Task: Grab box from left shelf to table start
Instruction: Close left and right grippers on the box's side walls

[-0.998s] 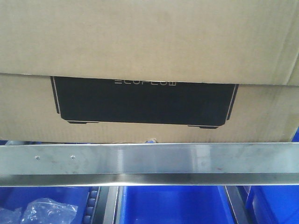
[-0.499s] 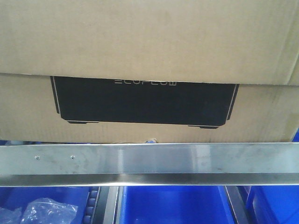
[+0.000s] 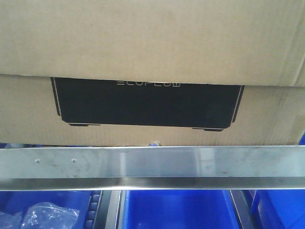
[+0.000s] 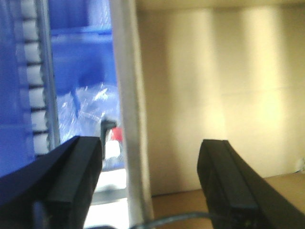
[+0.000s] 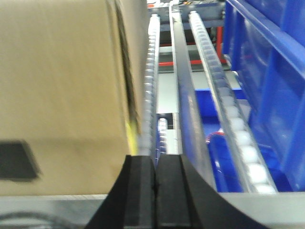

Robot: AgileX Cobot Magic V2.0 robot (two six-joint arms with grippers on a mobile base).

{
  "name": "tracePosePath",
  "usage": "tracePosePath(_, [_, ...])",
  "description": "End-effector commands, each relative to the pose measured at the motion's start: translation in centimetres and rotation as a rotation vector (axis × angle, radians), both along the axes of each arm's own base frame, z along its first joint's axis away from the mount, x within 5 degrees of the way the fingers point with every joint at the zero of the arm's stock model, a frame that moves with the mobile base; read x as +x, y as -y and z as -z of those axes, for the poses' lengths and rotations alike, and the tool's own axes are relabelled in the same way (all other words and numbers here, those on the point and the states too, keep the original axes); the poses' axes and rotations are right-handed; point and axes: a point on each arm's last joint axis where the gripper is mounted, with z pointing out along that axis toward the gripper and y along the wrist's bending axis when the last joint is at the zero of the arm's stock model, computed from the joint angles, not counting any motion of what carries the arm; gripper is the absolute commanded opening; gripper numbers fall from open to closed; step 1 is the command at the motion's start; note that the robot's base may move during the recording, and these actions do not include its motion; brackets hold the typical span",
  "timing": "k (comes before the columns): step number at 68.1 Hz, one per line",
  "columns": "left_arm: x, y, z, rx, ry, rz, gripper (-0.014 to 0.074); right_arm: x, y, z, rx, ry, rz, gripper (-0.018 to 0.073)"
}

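Observation:
The brown cardboard box [image 3: 152, 43] with a black ECOFLOW panel fills the front view, resting on the left shelf behind its steel front rail [image 3: 152, 164]. In the left wrist view my left gripper [image 4: 151, 164] is open, its fingers [image 4: 76, 162] straddling a blurred upright rail with the box side [image 4: 214, 95] just beyond. The right wrist view shows my right gripper [image 5: 156, 179] shut on nothing, at the shelf's front rail beside the box's right side [image 5: 62, 71], in line with a white roller track [image 5: 151, 67].
Blue plastic bins [image 3: 171, 210] sit on the level below the rail, one holding a crumpled clear bag [image 3: 47, 214]. More blue bins [image 5: 267, 71] line the right of the roller tracks. A bag and a red-and-white item [image 4: 112, 138] lie left of the box.

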Motion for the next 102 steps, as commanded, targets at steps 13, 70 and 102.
tracePosePath(13, [-0.8, -0.3, -2.4, -0.030, 0.107, -0.013, 0.0338, -2.3, -0.1, -7.6, 0.004, 0.157, -0.012, 0.0452])
tracePosePath(70, [-0.8, -0.3, -2.4, -0.028, 0.105, -0.013, 0.0338, 18.6, -0.8, -21.3, -0.104, -0.403, -0.099, 0.0541])
tracePosePath(102, [-0.8, -0.3, -2.3, -0.027, 0.099, -0.014, -0.0085, 25.7, -0.9, -16.4, -0.115, -0.618, -0.125, 0.0057])
